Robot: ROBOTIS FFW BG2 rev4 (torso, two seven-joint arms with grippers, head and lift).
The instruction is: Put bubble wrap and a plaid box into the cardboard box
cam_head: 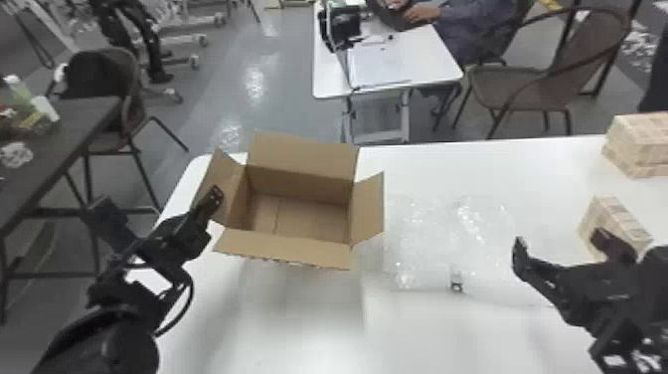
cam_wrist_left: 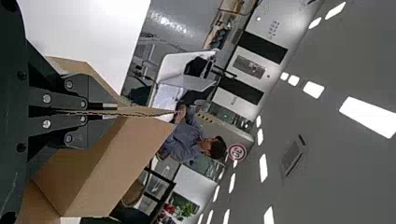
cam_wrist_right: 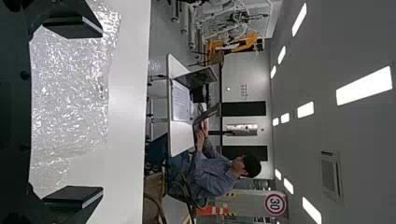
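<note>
Left: the black two-fingered left gripper (cam_head: 217,194) is closed on the left flap of the open-topped brown cardboard box (cam_head: 293,251), presumably bracing it for loading. Centre: the clear, glossy sheet of bubble wrap (cam_head: 442,238) lies spread on the white table (cam_head: 298,318), just beside the carton and outside it. Right: the black right gripper (cam_head: 559,241) stands open, its two fingers well apart, near the wrap's right side. Far right: the beige plaid box (cam_head: 616,219) rests partly behind that gripper; a stack of similar beige boxes (cam_head: 641,144) lies beyond. Loading appears to be at its first step, collecting the wrap; the next move likely calls for lowering the right gripper, pinching a fold and carrying it leftward over the opening, the plaid box to follow
</note>
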